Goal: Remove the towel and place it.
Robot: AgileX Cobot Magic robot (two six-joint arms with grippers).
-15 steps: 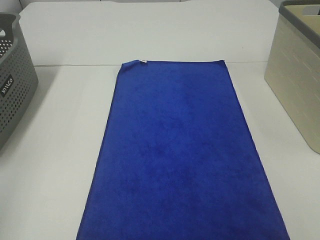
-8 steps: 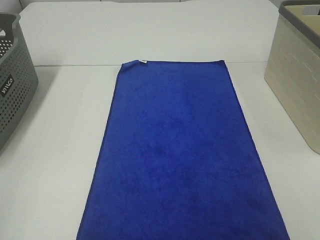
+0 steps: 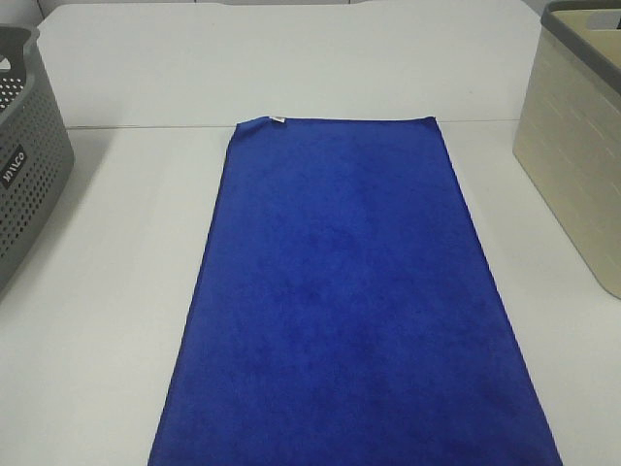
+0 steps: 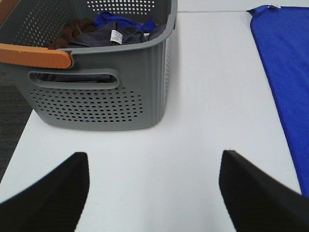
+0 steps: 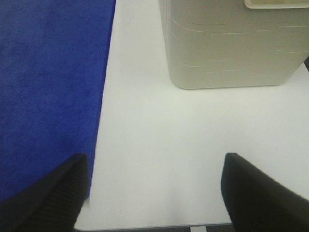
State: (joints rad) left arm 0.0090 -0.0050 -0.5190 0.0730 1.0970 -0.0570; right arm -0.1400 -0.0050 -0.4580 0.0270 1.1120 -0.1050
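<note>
The royal-blue towel point(image 3: 349, 301) lies spread flat along the middle of the white table point(image 3: 107, 320), with a small white tag point(image 3: 276, 119) at its far left corner. Its edge shows in the left wrist view point(image 4: 287, 72) and in the right wrist view point(image 5: 48, 92). My left gripper point(image 4: 154, 193) is open and empty over bare table between the grey basket and the towel. My right gripper point(image 5: 154, 193) is open and empty over bare table between the towel and the beige basket. Neither gripper shows in the exterior high view.
A grey perforated basket point(image 3: 24, 165) with an orange handle point(image 4: 36, 55) stands at the left and holds several clothes point(image 4: 104, 31). A beige basket point(image 3: 577, 146) stands at the right, also in the right wrist view point(image 5: 227, 43). The table's near edge point(image 5: 145, 227) is close to my right gripper.
</note>
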